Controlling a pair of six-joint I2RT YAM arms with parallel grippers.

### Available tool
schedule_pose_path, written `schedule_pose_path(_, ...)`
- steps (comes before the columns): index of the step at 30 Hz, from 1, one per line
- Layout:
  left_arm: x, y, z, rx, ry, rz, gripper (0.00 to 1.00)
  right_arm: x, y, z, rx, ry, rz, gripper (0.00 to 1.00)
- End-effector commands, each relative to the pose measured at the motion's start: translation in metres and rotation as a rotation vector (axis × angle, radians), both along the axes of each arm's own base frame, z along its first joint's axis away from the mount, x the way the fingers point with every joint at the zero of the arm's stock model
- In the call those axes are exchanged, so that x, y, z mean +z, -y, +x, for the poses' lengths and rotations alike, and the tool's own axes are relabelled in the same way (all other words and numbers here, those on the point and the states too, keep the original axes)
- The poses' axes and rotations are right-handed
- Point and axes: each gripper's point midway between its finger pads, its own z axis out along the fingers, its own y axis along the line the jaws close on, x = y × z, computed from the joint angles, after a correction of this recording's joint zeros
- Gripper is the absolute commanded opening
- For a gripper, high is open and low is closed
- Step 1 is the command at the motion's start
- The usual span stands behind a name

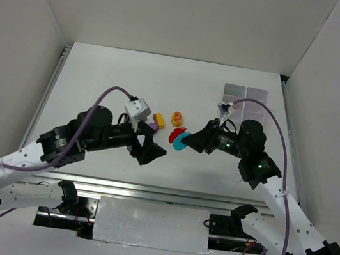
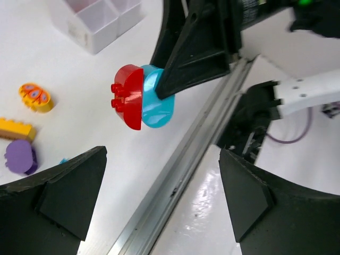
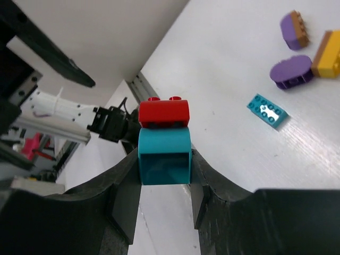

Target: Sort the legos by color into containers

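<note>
Right gripper [image 3: 164,183]: jaws narrow, clamped on the cyan rounded lego [image 3: 164,157], one finger on each flank, low centre of the right wrist view. A red rounded lego [image 3: 163,112] sat stacked on the cyan one, studs pointing away from the fingers. The pair was held off the table [image 1: 99,84].

Left gripper [image 2: 159,196]: jaws wide, nothing between them. Its fingers [image 2: 69,196] filled the bottom corners of the left wrist view. The red/cyan stack sat in the upper middle of that frame, well clear of both pads, with the right gripper's black finger behind it.

Top view: the two grippers faced each other mid-table, the left one just left of centre and the right one just right of it, with the stack between them at the right gripper's tips.

Loose legos in the upper right of the right wrist view:
- cyan brick [image 3: 268,110], flat on the table
- purple oval [image 3: 290,71]
- yellow brick [image 3: 329,53], just beside the oval
- purple brick [image 3: 295,24] at the top edge

The left wrist view also showed a yellow-orange oval [image 2: 35,97] at the left edge.

Organiser tray [image 1: 245,100] was in the upper right of the top view, well apart from the stack. Cell contents couldn't be made out.
</note>
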Motion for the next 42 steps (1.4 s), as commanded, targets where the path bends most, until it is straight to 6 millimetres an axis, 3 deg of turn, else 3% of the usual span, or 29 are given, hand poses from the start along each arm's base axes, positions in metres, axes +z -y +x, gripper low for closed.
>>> schedule_pose_path(1, 0.033, -0.005, -0.03, -0.106, -0.005, -0.094, 0.99, 0.037, 0.001, -0.036, 0.245, 0.236, 0.064, 0.0)
schedule_pose_path(5, 0.058, -0.003, -0.059, -0.24, 0.008, -0.208, 1.0, 0.061, 0.006, -0.078, 0.433, 0.403, 0.102, 0.0)
schedule_pose_path(8, 0.059, 0.008, -0.064, -0.29, -0.032, -0.221, 1.0, 0.075, 0.009, -0.1, 0.532, 0.463, 0.149, 0.0)
schedule_pose_path(16, 0.037, 0.045, -0.066, -0.413, -0.157, -0.182, 0.94, 0.083, 0.007, -0.104, 0.573, 0.454, 0.17, 0.0)
schedule_pose_path(23, 0.048, 0.051, -0.063, -0.421, -0.156, -0.199, 0.78, 0.078, 0.005, -0.092, 0.526, 0.456, 0.126, 0.0)
schedule_pose_path(31, 0.053, 0.054, -0.061, -0.419, -0.142, -0.199, 0.77, 0.068, 0.004, -0.092, 0.547, 0.417, 0.105, 0.0)
schedule_pose_path(34, 0.054, 0.054, -0.062, -0.43, -0.135, -0.2, 0.63, 0.068, 0.004, -0.092, 0.547, 0.419, 0.104, 0.0)
schedule_pose_path(35, 0.054, 0.054, -0.062, -0.43, -0.135, -0.2, 0.46, 0.068, 0.004, -0.092, 0.546, 0.419, 0.103, 0.0)
schedule_pose_path(40, 0.049, 0.055, -0.061, -0.43, -0.138, -0.188, 0.12, 0.07, 0.004, -0.095, 0.553, 0.431, 0.114, 0.0)
schedule_pose_path(41, 0.049, 0.055, -0.06, -0.423, -0.132, -0.191, 0.0, 0.068, 0.004, -0.095, 0.561, 0.428, 0.115, 0.0)
schedule_pose_path(42, 0.049, 0.054, -0.058, -0.416, -0.131, -0.188, 0.0, 0.065, 0.004, -0.095, 0.558, 0.423, 0.112, 0.0)
